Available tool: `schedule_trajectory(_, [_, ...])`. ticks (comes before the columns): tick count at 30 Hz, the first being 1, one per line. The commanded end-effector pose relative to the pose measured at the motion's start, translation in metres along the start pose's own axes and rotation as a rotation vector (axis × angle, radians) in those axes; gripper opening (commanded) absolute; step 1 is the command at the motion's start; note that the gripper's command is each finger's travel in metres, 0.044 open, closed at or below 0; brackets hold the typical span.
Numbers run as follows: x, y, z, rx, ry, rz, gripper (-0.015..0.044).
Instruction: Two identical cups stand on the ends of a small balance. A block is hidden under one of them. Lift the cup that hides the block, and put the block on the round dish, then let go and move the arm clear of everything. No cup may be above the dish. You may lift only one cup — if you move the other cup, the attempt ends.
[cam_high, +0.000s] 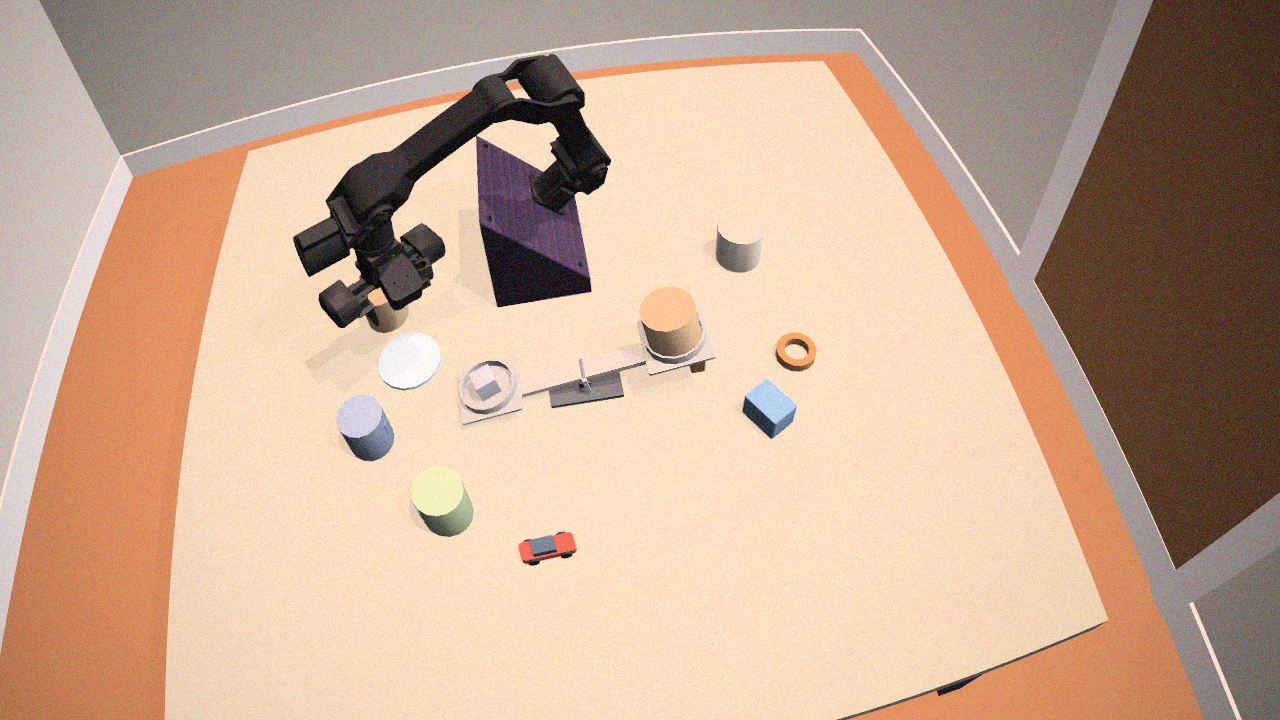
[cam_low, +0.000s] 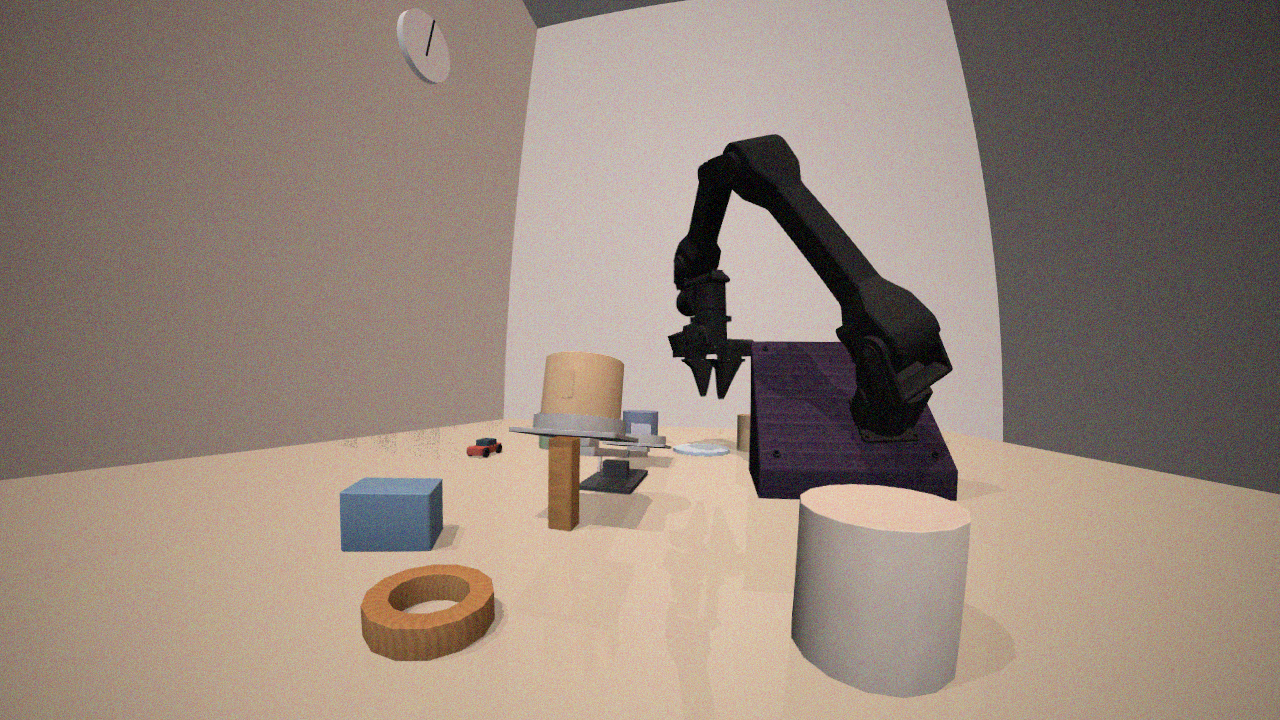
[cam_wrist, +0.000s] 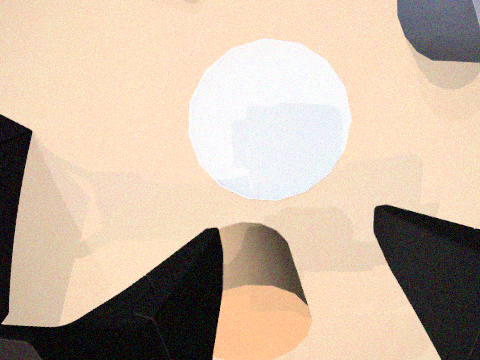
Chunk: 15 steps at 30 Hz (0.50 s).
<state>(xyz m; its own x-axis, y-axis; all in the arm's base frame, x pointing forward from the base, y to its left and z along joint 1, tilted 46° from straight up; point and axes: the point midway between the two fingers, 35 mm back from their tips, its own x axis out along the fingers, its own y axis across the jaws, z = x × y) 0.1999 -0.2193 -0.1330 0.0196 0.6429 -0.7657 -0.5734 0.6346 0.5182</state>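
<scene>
My gripper is open and empty, hanging above the table. A tan cup stands upside down on the table below it, clear of the fingers. The white round dish lies beside that cup and is bare. A small pale grey block sits uncovered on the left pan of the balance. The other tan cup stands on the right pan.
The arm's purple wedge base stands behind the balance. A lavender cylinder and a green cylinder stand in front of the dish. A red toy car, blue cube, orange ring and white cylinder lie further right.
</scene>
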Motion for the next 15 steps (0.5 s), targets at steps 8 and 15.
schedule_trajectory(8, [-0.002,0.003,0.032,0.378,-0.013,0.008,0.026])
schedule_trajectory(15, [-0.003,0.005,0.052,0.618,-0.02,0.016,0.026])
